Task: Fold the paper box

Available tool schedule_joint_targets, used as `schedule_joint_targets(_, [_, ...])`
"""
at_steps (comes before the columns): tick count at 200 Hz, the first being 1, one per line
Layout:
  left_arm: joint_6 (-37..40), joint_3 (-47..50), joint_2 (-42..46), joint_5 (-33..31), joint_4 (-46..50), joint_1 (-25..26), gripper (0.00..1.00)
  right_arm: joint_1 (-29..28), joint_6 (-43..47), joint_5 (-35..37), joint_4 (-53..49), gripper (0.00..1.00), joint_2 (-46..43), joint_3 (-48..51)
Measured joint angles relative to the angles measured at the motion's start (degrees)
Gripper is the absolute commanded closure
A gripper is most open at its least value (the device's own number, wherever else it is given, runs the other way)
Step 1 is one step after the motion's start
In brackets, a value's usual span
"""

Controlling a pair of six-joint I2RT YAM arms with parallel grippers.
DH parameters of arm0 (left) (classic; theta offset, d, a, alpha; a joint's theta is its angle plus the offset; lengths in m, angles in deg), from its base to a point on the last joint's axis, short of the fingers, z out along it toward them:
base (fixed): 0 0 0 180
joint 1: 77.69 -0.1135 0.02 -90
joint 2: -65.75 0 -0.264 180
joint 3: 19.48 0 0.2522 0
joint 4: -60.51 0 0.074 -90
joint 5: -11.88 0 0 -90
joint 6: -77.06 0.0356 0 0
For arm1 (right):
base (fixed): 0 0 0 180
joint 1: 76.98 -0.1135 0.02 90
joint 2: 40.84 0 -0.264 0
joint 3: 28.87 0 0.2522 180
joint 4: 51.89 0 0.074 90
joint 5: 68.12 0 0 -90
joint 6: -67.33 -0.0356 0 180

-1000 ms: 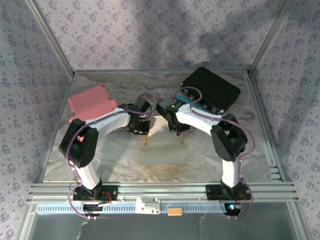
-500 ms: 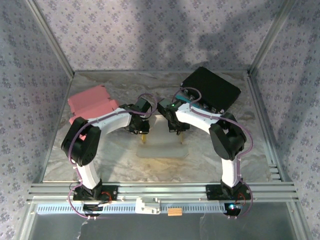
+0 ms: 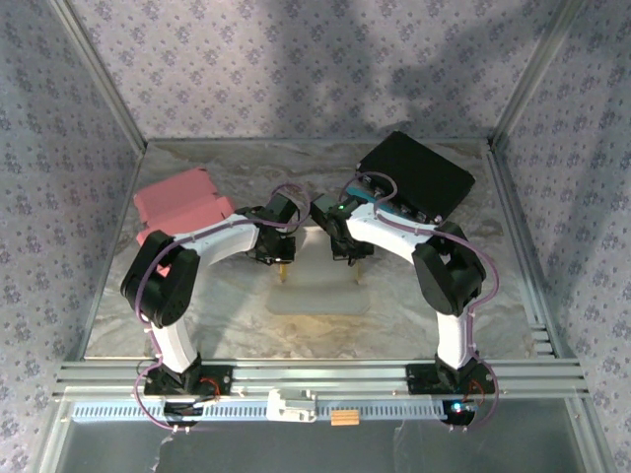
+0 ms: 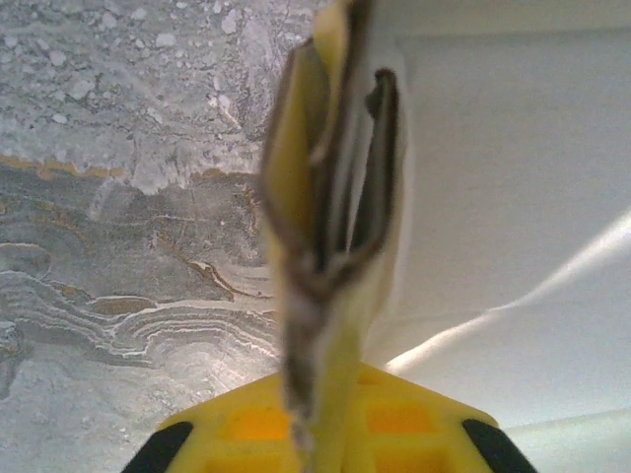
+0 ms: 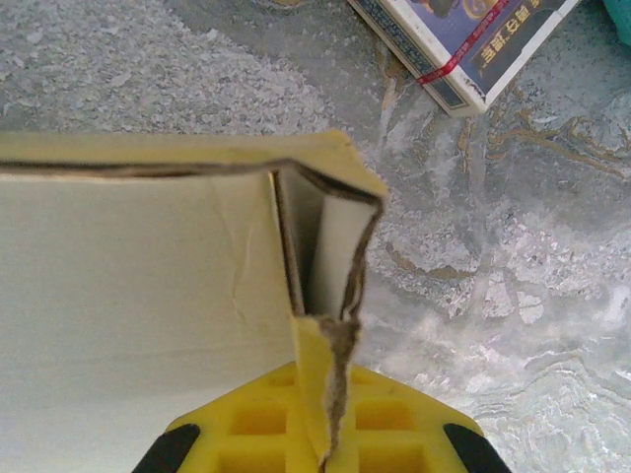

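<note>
The white flat paper box (image 3: 317,294) lies centrally on the grey marbled table (image 3: 197,315), long axis left to right, with the left end effector (image 3: 283,272) and right end effector (image 3: 357,275) each closed, apparently pinching raised walls at opposite ends.

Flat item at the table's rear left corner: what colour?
Pink. The flat item shows best in the top external view.

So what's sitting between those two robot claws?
The white paper box: in the top view it spans the gap from the left gripper to the right gripper, and each wrist view shows one of its edges pinched.
</note>
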Motion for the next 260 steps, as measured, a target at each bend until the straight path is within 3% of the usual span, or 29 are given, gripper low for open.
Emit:
schedule_joint_targets(19, [0.0, 0.0, -0.02, -0.17, 0.0, 0.0, 1.0, 0.0, 0.04, 0.02, 0.02, 1.0, 0.0, 0.0])
schedule_joint_targets(51, [-0.79, -0.07, 0.0, -1.73, 0.26, 0.44, 1.0, -0.02, 0.17, -0.04, 0.35, 1.0, 0.0, 0.0])
schedule_joint_targets(123, [-9.81, -5.01, -2.86, -11.54, 8.72, 3.23, 0.98, 0.09, -0.59, -3.32, 1.55, 1.0, 0.46, 0.0])
schedule_joint_targets(255, [-14.14, -10.19, -7.23, -14.95, 13.62, 3.78, 1.0, 1.57, -1.6, -8.44, 1.53, 1.0, 0.5, 0.0])
schedule_joint_targets(260, [-14.16, -10.29, -7.32, -14.95, 13.73, 3.78, 0.96, 1.62, -1.6, -8.5, 1.53, 1.0, 0.5, 0.0])
